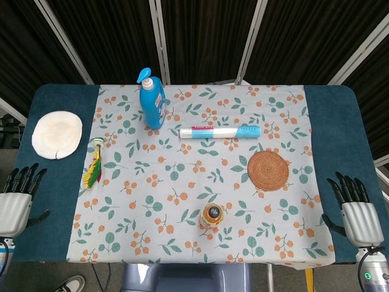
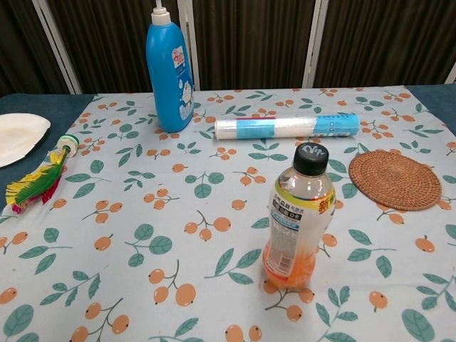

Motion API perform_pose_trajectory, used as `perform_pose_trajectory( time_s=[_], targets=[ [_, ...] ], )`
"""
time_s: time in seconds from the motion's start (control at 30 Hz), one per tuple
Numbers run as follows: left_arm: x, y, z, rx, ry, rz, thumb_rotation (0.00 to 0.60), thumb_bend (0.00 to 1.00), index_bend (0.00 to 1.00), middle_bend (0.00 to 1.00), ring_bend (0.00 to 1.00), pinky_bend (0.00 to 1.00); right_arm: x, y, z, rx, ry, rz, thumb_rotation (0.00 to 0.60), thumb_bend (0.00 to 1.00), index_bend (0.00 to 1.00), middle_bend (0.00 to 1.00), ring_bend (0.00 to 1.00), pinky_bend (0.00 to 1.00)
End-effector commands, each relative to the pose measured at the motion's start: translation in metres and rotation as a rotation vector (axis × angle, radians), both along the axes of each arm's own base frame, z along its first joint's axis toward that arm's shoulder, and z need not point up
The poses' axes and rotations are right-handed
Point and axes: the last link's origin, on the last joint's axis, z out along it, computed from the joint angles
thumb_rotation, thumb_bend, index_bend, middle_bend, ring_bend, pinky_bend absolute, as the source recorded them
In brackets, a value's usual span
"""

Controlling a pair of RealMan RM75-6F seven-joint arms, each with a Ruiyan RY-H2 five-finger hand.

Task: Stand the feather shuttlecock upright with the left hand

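The feather shuttlecock point(image 1: 93, 168) lies flat near the left edge of the floral cloth, its white base toward the far side and its red, yellow and green feathers toward me; the chest view shows the shuttlecock point(image 2: 37, 180) at the far left. My left hand point(image 1: 16, 199) hovers at the table's near-left corner, fingers spread, holding nothing, well to the left of and nearer than the shuttlecock. At the near-right corner my right hand point(image 1: 355, 211) is also open and empty. Neither hand appears in the chest view.
A white round pad point(image 1: 56, 134) lies beyond the shuttlecock on the blue table. A blue pump bottle point(image 1: 152, 100) stands at the back, a rolled tube point(image 1: 219, 132) lies mid-table, a woven coaster point(image 1: 268, 170) sits right, and an orange drink bottle point(image 1: 211, 216) stands near the front.
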Motion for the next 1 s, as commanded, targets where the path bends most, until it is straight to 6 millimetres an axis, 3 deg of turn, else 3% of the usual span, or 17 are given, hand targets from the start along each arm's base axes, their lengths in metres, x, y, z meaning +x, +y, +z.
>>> perform_pose_trajectory(
  time_s=[0.03,0.47,0.77,1.0],
  targets=[
    [0.0,0.0,0.0,-0.002,0.001,-0.002,0.6,0.13,0.07,0.0,0.0,0.0,0.0,0.001,0.0,-0.001,0.001,-0.001,0.6,0.15,0.11,0.0,0.0,0.0],
    [0.002,0.007,-0.001,-0.055,0.051,-0.043,0.6,0.17,0.11,0.0,0.0,0.0,-0.001,0.002,0.002,-0.004,-0.001,-0.008,0.6,0.15,0.11,0.0,0.0,0.0],
    [-0.003,0.052,0.009,-0.204,0.23,-0.15,0.6,0.17,0.31,0.0,0.0,0.0,-0.001,0.0,0.001,-0.006,0.001,-0.012,0.6,0.15,0.11,0.0,0.0,0.0],
    [-0.01,0.078,0.002,-0.314,0.369,-0.237,0.6,0.17,0.36,0.0,0.0,0.0,-0.002,0.0,0.001,-0.01,0.003,-0.015,0.6,0.15,0.11,0.0,0.0,0.0]
  ],
)
